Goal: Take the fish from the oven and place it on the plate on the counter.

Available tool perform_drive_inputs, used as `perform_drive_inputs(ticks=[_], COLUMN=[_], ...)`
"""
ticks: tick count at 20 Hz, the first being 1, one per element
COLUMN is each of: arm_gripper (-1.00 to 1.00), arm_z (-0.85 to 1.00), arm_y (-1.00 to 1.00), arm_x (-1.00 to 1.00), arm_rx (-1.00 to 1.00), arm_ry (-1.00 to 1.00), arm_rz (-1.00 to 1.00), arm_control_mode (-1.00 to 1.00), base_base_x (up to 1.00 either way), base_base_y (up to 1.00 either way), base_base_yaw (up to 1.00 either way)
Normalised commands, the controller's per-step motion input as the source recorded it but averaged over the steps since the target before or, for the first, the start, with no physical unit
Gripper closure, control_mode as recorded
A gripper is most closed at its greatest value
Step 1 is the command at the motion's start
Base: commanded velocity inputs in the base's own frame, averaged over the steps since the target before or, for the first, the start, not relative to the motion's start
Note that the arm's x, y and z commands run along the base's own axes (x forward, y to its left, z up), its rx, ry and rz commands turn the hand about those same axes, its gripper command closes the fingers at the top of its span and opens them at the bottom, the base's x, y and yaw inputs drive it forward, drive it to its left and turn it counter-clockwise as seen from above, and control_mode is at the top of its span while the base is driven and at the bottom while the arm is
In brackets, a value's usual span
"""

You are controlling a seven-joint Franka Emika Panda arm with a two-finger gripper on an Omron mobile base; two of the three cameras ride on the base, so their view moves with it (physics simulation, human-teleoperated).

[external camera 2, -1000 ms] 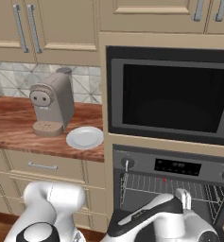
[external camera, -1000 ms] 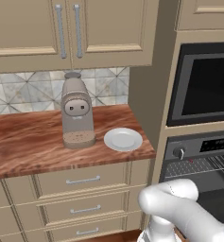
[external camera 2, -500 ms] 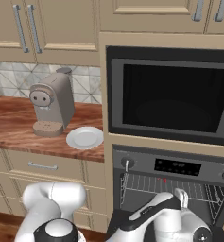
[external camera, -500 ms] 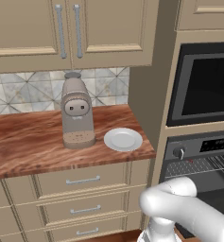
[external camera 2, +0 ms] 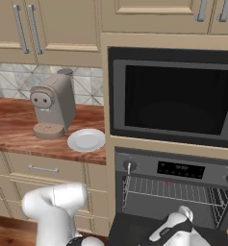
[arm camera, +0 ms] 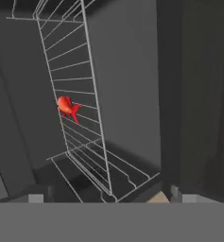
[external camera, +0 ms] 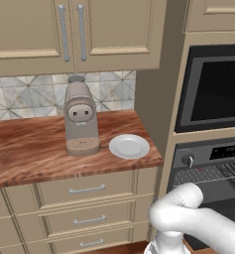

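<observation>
Fish (arm camera: 66, 107), red-orange and tiny, is lying on the wire rack (arm camera: 78, 108) inside the dark oven (external camera 2: 169, 192), near the rack's middle. It is probably light and stiff, perhaps a little slick, and its thicker body looks a safer place to pinch than the thin tail. The arm (external camera 2: 173, 233) is reaching low in front of the open oven, with the hand camera rolled so the rack is appearing nearly upright. The fingers (arm camera: 35, 198) are barely showing, apparently spread wide and holding nothing. On the table (external camera: 34, 149), the white plate (external camera: 129, 146) is sitting near the right edge, beside the coffee machine (external camera: 80, 118).
</observation>
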Motion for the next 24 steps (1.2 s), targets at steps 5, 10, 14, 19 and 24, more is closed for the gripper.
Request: perform_drive_inputs(ticks=[5, 10, 14, 19, 24], arm_gripper=[-1.0, -1.0, -1.0, -1.0, -1.0], arm_z=[-0.44, -0.27, -0.04, -0.02, -0.37], arm_y=[-0.01, -0.01, -0.01, 0.0, 0.0], arm_x=[0.28, 0.45, 0.65, 0.8, 0.44], arm_rx=[0.1, 0.13, 0.08, 0.0, 0.0], arm_ry=[-0.21, -0.12, -0.01, 0.0, 0.0], arm_rz=[0.08, 0.09, 0.07, 0.05, 0.01], arm_control_mode=[-1.0, -1.0, -1.0, -1.0, -1.0], base_base_x=[0.0, 0.0, 0.0, 0.0, 0.0], base_base_y=[0.0, 0.0, 0.0, 0.0, 0.0], base_base_yaw=[0.0, 0.0, 0.0, 0.0, 0.0])
